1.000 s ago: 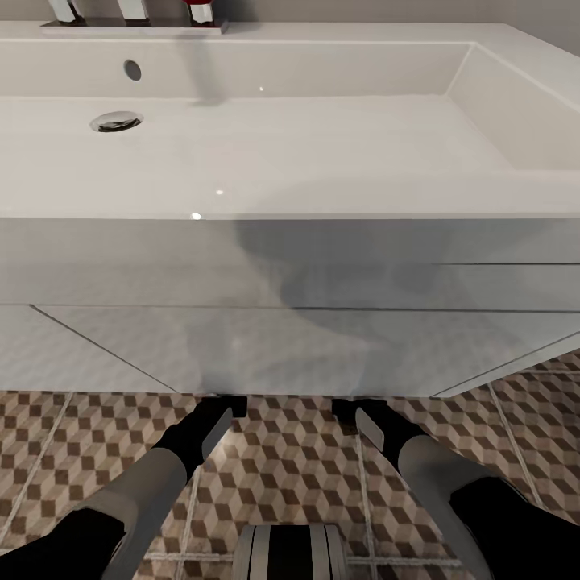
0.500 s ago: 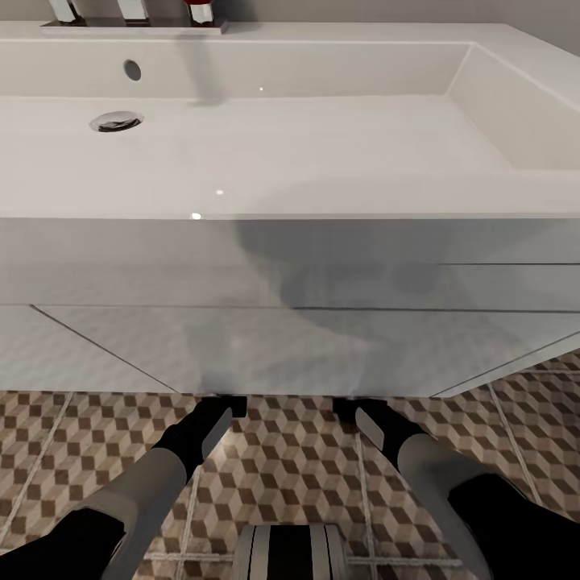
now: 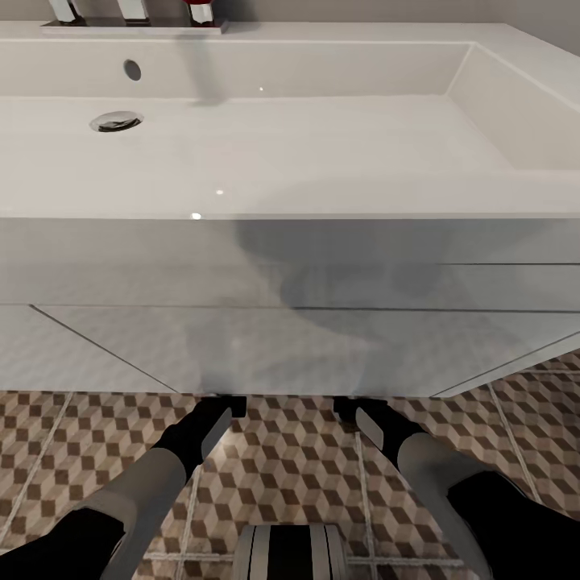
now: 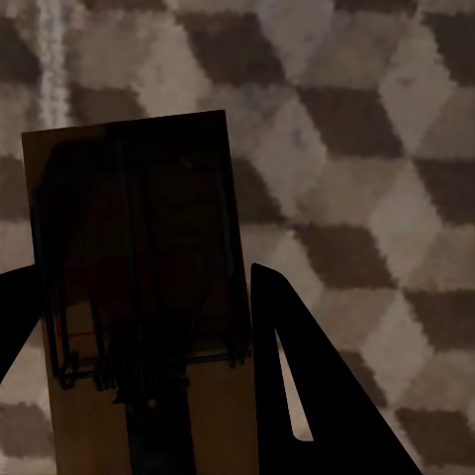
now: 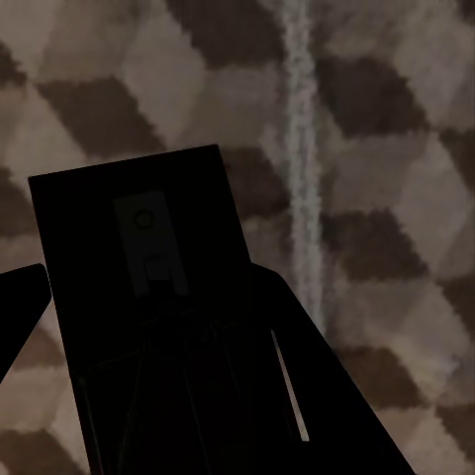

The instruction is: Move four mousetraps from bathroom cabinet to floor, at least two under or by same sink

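Under the white vanity's front edge (image 3: 290,354), both grippers' tips are hidden in the head view. Between the left gripper's (image 4: 148,386) dark fingers (image 4: 307,396) sits a flat tan wooden mousetrap (image 4: 139,247), grasped above the cube-patterned tile floor (image 4: 376,148). Likewise, the right gripper (image 5: 148,376) clasps a shadowed, near-black rectangular mousetrap (image 5: 139,257). Beyond lies the wide white rectangular sink (image 3: 266,145).

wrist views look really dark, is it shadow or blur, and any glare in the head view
Left wrist view: the mousetrap between the jaws is dim but its wire still reads; the floor tiles look soft and pixelated. Right wrist view: the held mousetrap is almost black in shadow. Head view: small glare spots on the sink, and a grey shadow across the vanity front.
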